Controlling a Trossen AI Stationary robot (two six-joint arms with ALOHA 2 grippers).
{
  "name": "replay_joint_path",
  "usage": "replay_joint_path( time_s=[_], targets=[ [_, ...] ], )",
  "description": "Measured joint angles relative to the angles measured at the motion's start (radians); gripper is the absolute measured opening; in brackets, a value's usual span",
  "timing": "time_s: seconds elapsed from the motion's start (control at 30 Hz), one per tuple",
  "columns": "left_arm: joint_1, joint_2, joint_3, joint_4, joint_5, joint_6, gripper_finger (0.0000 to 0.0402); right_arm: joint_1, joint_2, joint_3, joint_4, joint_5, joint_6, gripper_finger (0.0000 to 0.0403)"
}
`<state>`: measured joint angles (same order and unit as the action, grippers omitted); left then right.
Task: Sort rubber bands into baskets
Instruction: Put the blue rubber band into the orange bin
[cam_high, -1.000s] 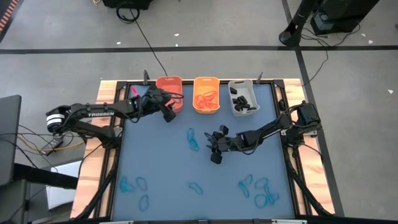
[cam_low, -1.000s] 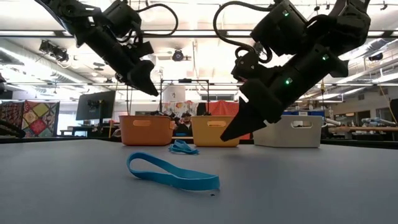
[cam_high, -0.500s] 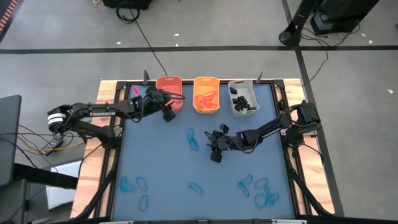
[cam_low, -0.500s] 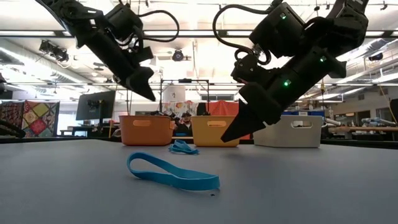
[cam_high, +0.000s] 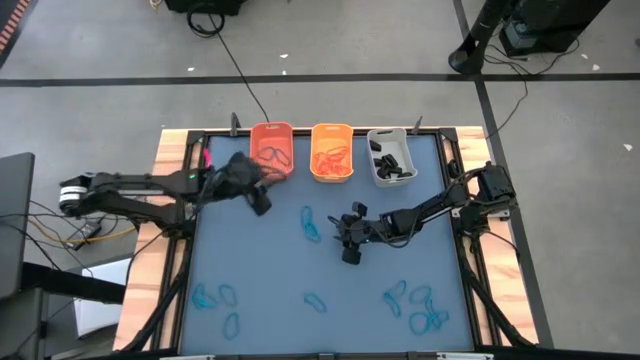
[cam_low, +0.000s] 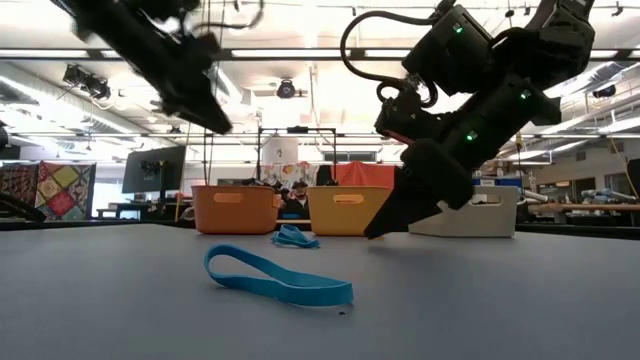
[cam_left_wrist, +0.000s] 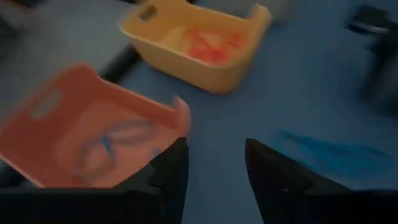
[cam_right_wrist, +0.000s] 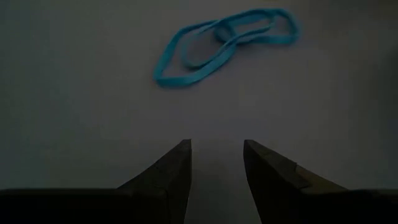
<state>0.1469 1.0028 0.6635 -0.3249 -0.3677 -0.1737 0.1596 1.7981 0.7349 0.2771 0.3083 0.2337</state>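
- A flat blue rubber band (cam_low: 278, 279) lies nearest on the smooth blue-grey desk (cam_high: 270, 270), long axis running across the low view.
- Mid-desk, the right gripper (cam_right_wrist: 216, 168), fingers spread and empty, hovers beside a tangled blue loop pair (cam_right_wrist: 225, 41).
- The left gripper (cam_left_wrist: 214, 171), fingers apart, hangs empty near the orange basket (cam_high: 272, 147), which holds blue bands.
- The yellow basket (cam_high: 332, 151) holds orange bands; the grey basket (cam_high: 390, 157) black ones.
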Motion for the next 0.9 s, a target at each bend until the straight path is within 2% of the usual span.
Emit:
replay_joint_path(
  time_s=[0.13, 0.33, 0.63, 0.9],
  targets=[
    [-0.161, -0.068, 0.000, -0.211, 0.014, -0.180, 0.0143, 0.009, 0.000, 0.000, 0.000, -0.077, 0.011, 0.0158],
    [-0.396, -0.040, 0.000, -0.495, 0.140, -0.510, 0.0131, 0.030, 0.000, 0.000, 0.001, -0.133, -0.009, 0.0158],
    [-0.681, 0.065, 0.000, -0.480, 0.308, -0.927, 0.0131, 0.055, -0.037, 0.000, -0.018, -0.155, 0.003, 0.0158],
    [-0.887, 0.195, 0.000, -0.454, 0.352, -1.316, 0.0131, 0.119, -0.084, 0.000, -0.047, -0.155, 0.033, 0.0158]
  ],
)
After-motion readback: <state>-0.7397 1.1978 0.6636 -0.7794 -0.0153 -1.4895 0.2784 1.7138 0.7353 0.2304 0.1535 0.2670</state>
